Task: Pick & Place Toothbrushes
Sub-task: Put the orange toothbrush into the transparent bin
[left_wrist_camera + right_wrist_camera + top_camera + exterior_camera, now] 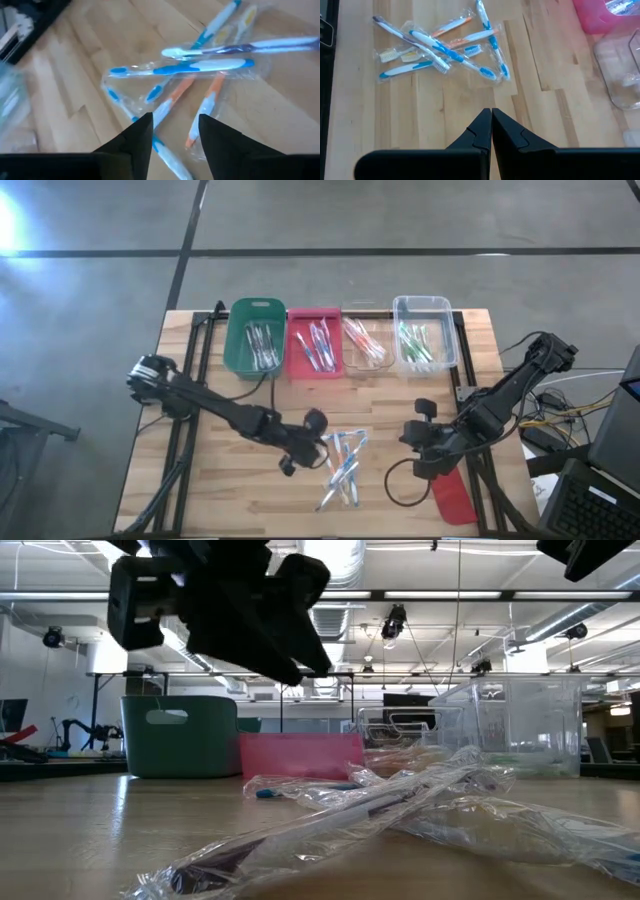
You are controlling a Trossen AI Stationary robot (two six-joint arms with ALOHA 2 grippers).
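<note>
A loose pile of toothbrushes (342, 465) in clear wrappers lies on the wooden table (230, 490) near its middle, with blue and orange accents (200, 67) (440, 47). My left gripper (175, 131) hovers open just above the pile's left side (320, 443), its two fingers over an orange-handled and a blue-handled brush, touching nothing. In the low view it hangs clear above the wrapped brushes (400, 800). My right gripper (491, 125) is shut and empty, raised to the right of the pile (410, 440).
Along the far edge stand a green bin (254, 338), a pink bin (314, 345) and two clear bins (364, 345) (424, 335), each holding toothbrushes. A flat red lid (452, 496) lies near the front right. A black cable loops from my right arm above the table (400, 480).
</note>
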